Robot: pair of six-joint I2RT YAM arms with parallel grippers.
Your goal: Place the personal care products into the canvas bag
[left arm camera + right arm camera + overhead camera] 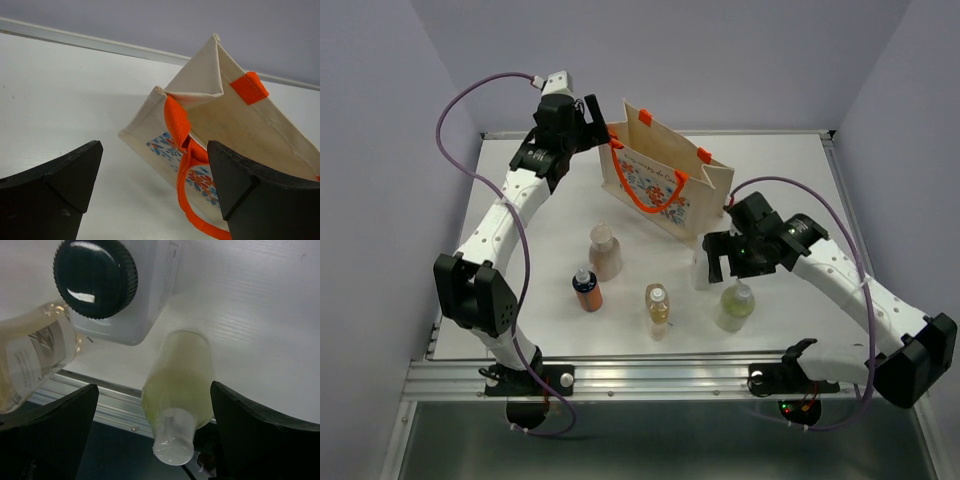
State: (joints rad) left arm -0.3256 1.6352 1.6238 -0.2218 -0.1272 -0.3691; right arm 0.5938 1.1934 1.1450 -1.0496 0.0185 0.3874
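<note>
The canvas bag (665,182) stands open at the back middle, its orange handle (187,150) hanging down the printed side. My left gripper (597,127) is open and empty by the bag's upper left corner; in the left wrist view (155,185) the bag (240,120) lies ahead, with the handle next to the right finger. My right gripper (725,266) is open above the yellow-green bottle (735,307), whose cap (173,445) sits between the fingers without touching. The white bottle with dark cap (95,275) stands beside it. The peach-pink (605,252), orange-brown (586,289) and amber (657,308) bottles stand on the table.
The amber bottle also shows at the left of the right wrist view (35,355). The metal rail (650,375) runs along the table's near edge, close to the front bottles. A raised border (740,133) and walls close the table at the back and sides.
</note>
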